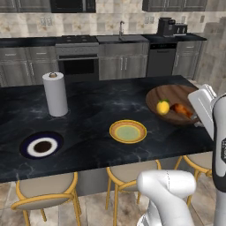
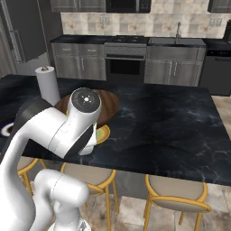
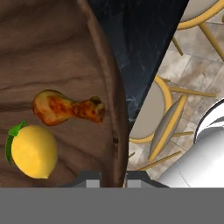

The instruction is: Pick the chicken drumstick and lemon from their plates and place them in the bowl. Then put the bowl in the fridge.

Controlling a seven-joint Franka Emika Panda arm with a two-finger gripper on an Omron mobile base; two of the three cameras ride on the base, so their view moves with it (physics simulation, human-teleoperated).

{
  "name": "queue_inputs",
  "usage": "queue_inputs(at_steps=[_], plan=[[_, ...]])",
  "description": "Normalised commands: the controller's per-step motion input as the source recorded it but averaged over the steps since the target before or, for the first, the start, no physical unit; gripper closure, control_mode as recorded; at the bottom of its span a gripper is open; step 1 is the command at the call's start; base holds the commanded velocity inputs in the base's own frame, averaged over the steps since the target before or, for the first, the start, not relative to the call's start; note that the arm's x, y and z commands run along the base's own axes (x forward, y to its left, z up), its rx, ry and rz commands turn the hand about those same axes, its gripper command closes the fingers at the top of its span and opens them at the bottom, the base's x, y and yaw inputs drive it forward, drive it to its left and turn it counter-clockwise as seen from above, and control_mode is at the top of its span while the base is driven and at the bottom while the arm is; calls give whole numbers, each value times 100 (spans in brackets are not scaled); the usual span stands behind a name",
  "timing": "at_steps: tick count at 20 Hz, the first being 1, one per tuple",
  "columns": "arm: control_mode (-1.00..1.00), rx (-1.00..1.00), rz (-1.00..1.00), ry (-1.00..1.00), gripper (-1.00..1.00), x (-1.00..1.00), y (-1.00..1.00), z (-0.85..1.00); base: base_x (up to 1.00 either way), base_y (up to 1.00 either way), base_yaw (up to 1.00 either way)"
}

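Looking from the left base view, we find the lemon (image 1: 163,107) and the chicken drumstick (image 1: 181,110) already in the bowl (image 1: 170,95) at the right end of the dark marble table (image 1: 97,110), both plates (image 1: 128,131) bare, so we judge the bowl's lift to be in hand. From the right base view, the arm hides most of the bowl (image 2: 109,104); the fridge (image 2: 20,34) stands far left, so the base must drive there. In the hand view, the claw (image 3: 112,176) is clamped on the bowl's rim.

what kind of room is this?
A home kitchen, rendered: a dark island counter with stools, an oven and a sink faucet on the back wall.
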Motion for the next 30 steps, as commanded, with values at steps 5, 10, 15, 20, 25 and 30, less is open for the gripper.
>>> queue_inputs(at_steps=[5,10,15,20,25,30], plan=[[-100,0,0,0,100,0,0,0,0,0,0],[-100,0,0,0,100,0,0,0,0,0,0],[-100,0,0,0,100,0,0,0,0,0,0],[100,0,0,0,100,0,0,0,0,0,0],[100,0,0,0,100,0,0,0,0,0,0],[100,0,0,0,100,0,0,0,-32,-1,-7]])
